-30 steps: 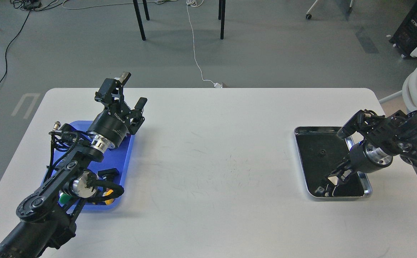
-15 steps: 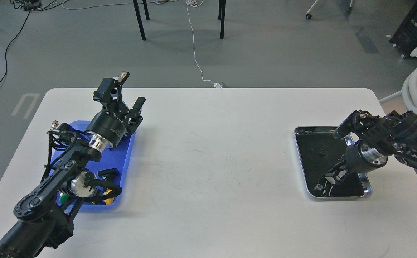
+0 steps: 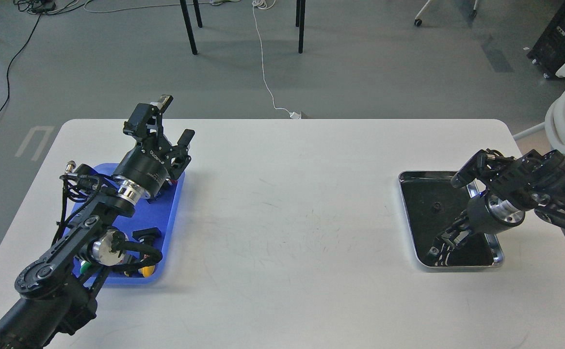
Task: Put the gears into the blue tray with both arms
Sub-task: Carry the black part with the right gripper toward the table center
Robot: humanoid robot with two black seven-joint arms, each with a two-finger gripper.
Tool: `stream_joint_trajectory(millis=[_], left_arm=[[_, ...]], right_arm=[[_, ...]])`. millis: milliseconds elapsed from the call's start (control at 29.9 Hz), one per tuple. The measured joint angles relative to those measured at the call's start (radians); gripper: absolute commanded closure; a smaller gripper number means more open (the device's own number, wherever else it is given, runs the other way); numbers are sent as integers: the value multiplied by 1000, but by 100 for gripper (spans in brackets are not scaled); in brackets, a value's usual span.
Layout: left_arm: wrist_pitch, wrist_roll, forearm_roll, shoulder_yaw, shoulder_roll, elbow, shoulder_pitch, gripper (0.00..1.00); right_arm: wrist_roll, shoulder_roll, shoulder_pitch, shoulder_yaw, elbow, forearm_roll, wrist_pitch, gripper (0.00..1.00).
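The blue tray lies at the table's left side, largely covered by my left arm. My left gripper stands open above the tray's far end, and I see nothing between its fingers. One small black gear lies on the dark floor of the steel-rimmed tray at the right. My right gripper points down into that tray's near left corner, a short way in front of the gear. Its dark fingers blend into the black floor, so their gap and anything they hold stay unclear.
In the blue tray's near end lie a yellow-capped switch, a green-capped one and a black part. Bare white tabletop spans between the two trays. Chair legs and cables are on the floor beyond the table.
My left gripper has drifted slightly left and back above the blue tray. My right gripper has slid left and lower toward the steel tray's near left corner, its fingers looking closer together.
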Motion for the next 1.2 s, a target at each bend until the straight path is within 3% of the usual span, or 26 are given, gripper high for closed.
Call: stream_joint_trajectory(millis=[368, 535, 802, 1203], left_arm=[[0, 0, 0, 2, -2, -12, -1, 2], [0, 0, 0, 2, -8, -15, -1, 2], [-1, -1, 0, -1, 1, -16, 0, 2], [-2, -1, -2, -5, 8, -16, 2, 2]], right_arm=[[-1, -4, 215, 9, 80, 124, 0, 87], [-1, 123, 275, 2, 75, 304, 0, 87], [-1, 344, 260, -24, -28, 345, -5, 87], [-1, 549, 156, -106, -138, 348, -170, 86]])
